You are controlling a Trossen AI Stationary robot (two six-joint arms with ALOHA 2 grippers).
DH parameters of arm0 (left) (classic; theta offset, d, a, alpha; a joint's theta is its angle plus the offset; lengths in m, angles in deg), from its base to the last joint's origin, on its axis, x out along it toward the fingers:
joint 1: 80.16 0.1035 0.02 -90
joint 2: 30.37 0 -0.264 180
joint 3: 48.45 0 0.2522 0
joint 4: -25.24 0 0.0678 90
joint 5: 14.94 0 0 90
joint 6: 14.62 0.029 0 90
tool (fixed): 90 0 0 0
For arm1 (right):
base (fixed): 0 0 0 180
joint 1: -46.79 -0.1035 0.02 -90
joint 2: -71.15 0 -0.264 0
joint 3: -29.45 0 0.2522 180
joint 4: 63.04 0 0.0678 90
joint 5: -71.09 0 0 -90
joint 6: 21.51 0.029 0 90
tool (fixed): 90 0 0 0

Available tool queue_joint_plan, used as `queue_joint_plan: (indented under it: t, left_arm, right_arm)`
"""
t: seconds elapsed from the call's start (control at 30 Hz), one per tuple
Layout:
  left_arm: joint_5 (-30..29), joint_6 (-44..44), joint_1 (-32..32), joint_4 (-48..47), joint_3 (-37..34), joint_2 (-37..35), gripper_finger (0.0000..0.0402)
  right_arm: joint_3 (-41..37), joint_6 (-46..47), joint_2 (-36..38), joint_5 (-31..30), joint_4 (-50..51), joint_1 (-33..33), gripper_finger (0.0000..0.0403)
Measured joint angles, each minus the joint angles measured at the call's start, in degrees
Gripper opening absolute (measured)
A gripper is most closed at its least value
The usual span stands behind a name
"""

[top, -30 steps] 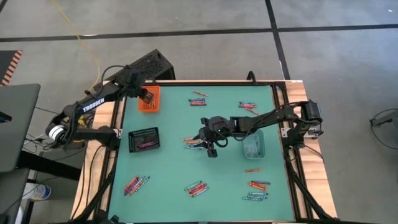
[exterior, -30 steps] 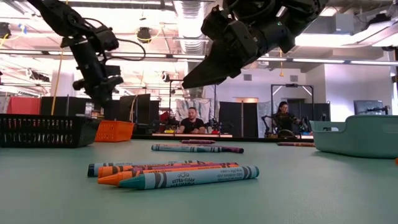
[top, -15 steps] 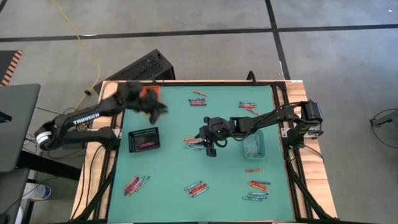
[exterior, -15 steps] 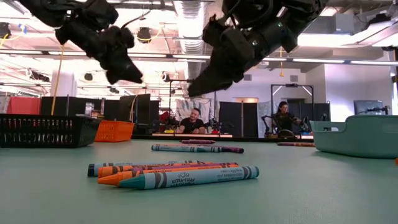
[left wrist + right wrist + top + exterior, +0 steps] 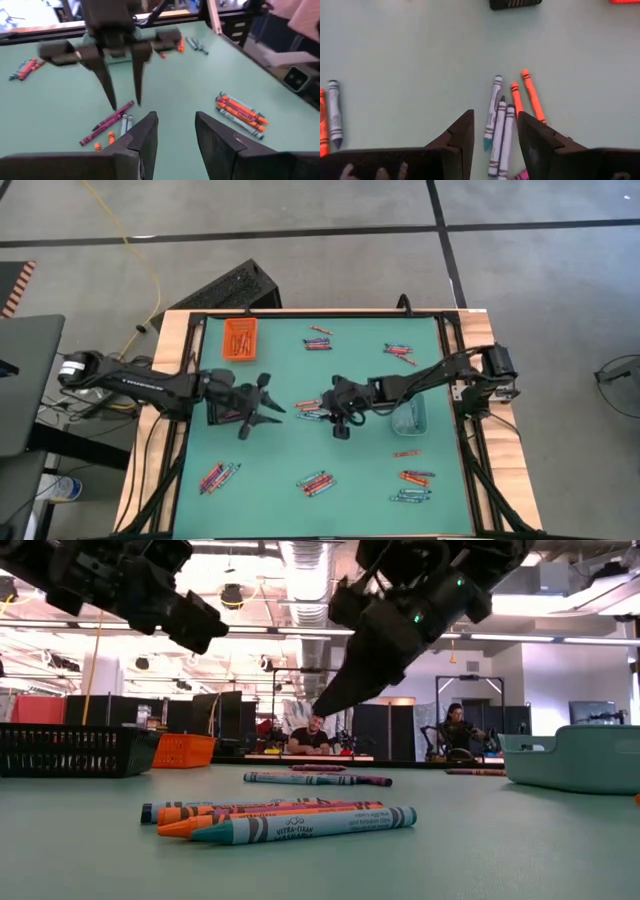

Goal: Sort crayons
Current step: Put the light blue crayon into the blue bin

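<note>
A small cluster of crayons (image 5: 308,408) lies flat on the green mat at mid-table: blue, orange and purple sticks (image 5: 501,125) (image 5: 107,127). My right gripper (image 5: 328,412) hangs open just above this cluster, pointing down at a slant (image 5: 328,700). Its fingers stand on either side of three blue crayons without touching them (image 5: 495,125). My left gripper (image 5: 272,405) is open and holds nothing. It hovers over the right end of the black tray (image 5: 230,405), nearly level, pointing toward the right gripper (image 5: 176,131).
An orange tray (image 5: 240,338) stands at the far left and a clear tray (image 5: 408,415) right of centre. More crayon groups lie at the far side (image 5: 320,340) (image 5: 398,352) and the near side (image 5: 220,475) (image 5: 316,482) (image 5: 412,480). People sit in the room beyond (image 5: 312,735).
My left gripper has swung from above the orange tray toward the table's near edge and centre. It has tipped from pointing down to nearly level and now stands over the black tray. My right gripper has sunk a little toward the crayon cluster.
</note>
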Motion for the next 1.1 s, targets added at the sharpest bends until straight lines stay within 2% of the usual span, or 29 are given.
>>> queue_joint_plan:
  t: [0.07, 0.17, 0.4, 0.67, 0.8, 1.1]
  left_arm:
    - [-3.3, 0.9, -1.8, -0.1, -0.3, 0.3, 0.0122]
    - [-6.7, 1.2, -3.3, -1.2, -0.4, 0.5, 0.0122]
    - [-8.4, 1.5, -3.4, -1.4, -0.3, 2.2, 0.0122]
    - [-8.8, 1.8, -3.3, -0.5, -0.3, 3.2, 0.0122]
    - [-8.8, 1.5, -3.3, -0.5, -0.3, 3.3, 0.0122]
    - [-8.8, 1.8, -3.3, -0.5, -0.3, 3.3, 0.0122]
  right_arm:
    - [-0.3, -0.4, -1.4, -1.8, 0.6, -1.0, 0.0146]
    - [0.2, -2.7, -4.9, -2.0, -6.0, -1.7, 0.0146]
    - [5.2, -4.6, -12.0, -2.6, -10.3, -1.3, 0.0146]
    - [14.3, -4.6, -20.5, -2.6, -8.0, -0.6, 0.0146]
    - [17.7, -4.5, -21.9, -2.7, -2.9, -0.6, 0.0146]
    - [18.3, -4.5, -21.6, -2.7, 0.9, -0.6, 0.0124]
